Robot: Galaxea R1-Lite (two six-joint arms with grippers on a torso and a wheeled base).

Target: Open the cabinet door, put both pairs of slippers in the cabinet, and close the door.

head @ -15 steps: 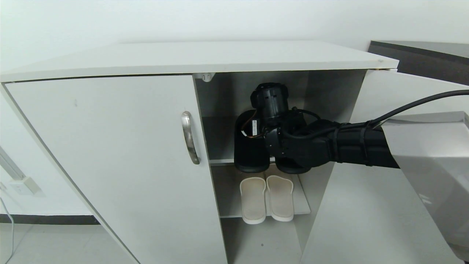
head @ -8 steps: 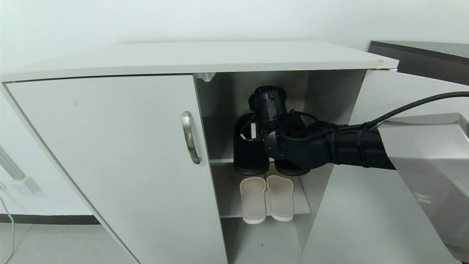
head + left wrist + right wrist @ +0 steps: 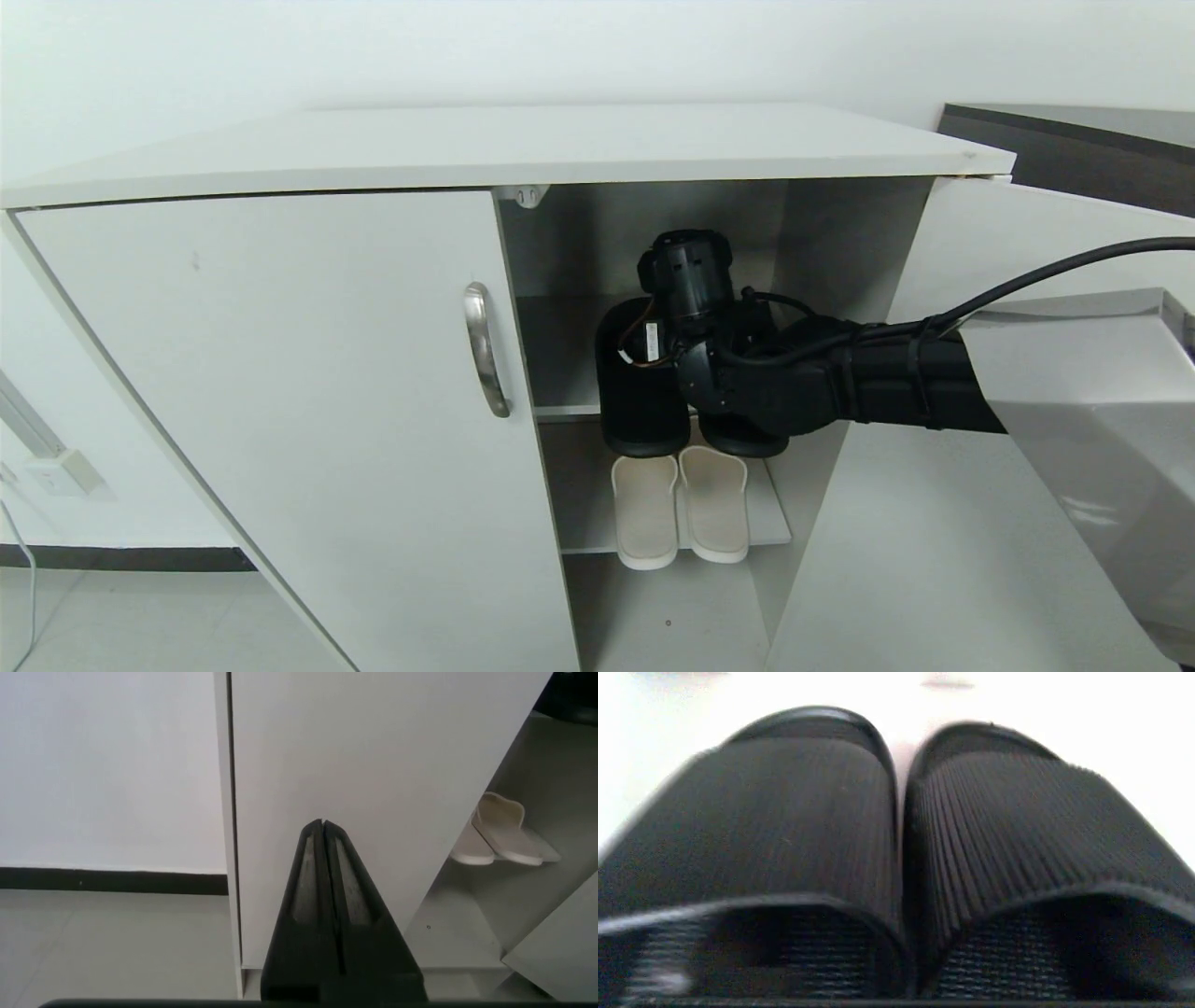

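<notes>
Ribbing across rounded black slippers [image 3: 999, 840]; smooth cream slippers [image 3: 714, 504] below.

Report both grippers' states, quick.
Left gripper: shut, holding nothing.
Right gripper: at the black slippers in the cabinet; wide open.

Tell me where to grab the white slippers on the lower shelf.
Probably pinch the white slippers at their heels, across the adjoining inner edges, coming straight in from the open front of the cabinet: they lie side by side, heels overhanging the lower shelf.
</notes>
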